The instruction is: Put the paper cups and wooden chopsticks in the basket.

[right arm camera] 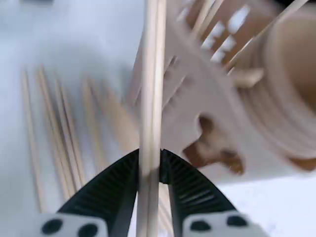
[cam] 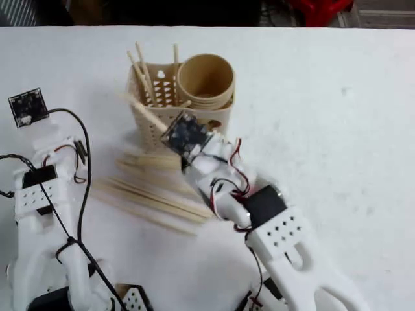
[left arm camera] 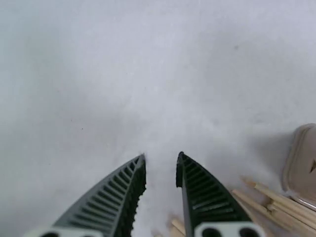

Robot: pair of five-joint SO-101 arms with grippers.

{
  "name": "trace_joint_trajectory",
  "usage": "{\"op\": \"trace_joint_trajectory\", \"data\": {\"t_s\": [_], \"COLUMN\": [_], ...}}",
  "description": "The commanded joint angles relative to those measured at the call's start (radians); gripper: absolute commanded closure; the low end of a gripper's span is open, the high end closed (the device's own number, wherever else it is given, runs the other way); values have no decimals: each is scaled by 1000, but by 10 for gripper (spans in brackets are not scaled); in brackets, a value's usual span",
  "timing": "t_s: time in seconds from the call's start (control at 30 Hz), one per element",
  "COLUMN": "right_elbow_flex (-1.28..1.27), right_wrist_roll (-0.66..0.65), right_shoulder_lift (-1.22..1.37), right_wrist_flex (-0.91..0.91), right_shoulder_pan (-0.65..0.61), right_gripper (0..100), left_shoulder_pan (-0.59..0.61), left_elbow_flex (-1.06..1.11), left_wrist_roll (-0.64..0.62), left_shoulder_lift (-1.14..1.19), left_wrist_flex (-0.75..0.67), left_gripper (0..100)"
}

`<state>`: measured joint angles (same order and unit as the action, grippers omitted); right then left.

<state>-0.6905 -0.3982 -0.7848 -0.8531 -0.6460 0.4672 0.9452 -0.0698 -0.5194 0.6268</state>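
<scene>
A perforated cream basket (cam: pixel 155 120) stands at the table's back middle, holding stacked paper cups (cam: pixel 206 81) and a few upright wooden chopsticks (cam: pixel 144 71). Several more chopsticks (cam: pixel 152 194) lie on the table in front of it. My right gripper (right arm camera: pixel 149 158) is at the basket's (right arm camera: pixel 197 103) front, shut on a pair of chopsticks (right arm camera: pixel 152 89) that slant up over the basket's near left rim (cam: pixel 146 113). The cups (right arm camera: pixel 296 98) show beside it. My left gripper (left arm camera: pixel 160 160) hovers open over bare table to the left, nothing between its fingers.
The left arm (cam: pixel 42 188) stands at the table's left edge, its cable looping beside the loose chopsticks. Chopstick ends (left arm camera: pixel 276 202) and the basket's corner (left arm camera: pixel 301 163) sit off to one side of the left gripper. White table stretches to the right of the basket.
</scene>
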Motion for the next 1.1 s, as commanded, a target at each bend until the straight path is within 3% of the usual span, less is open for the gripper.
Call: {"op": "trace_joint_trajectory", "data": {"t_s": [0.0, 0.33, 0.7, 1.07], "right_elbow_flex": [195, 624, 1177, 1169], "right_wrist_roll": [64, 141, 144, 264], "right_shoulder_lift": [-21, 269, 691, 834], "right_wrist_flex": [-22, 188, 194, 300], "right_shoulder_pan": [-58, -79, -56, 36], "right_gripper": [982, 982, 982, 982], "left_shoulder_pan": [1, 1, 1, 1], "left_elbow_flex": [-5, -5, -5, -5], "left_wrist_roll": [-12, -12, -11, -11], "left_shoulder_lift": [-2, -2, -2, -2], "left_wrist_flex": [-20, -20, -20, -20], "left_gripper": [879, 879, 879, 879]}}
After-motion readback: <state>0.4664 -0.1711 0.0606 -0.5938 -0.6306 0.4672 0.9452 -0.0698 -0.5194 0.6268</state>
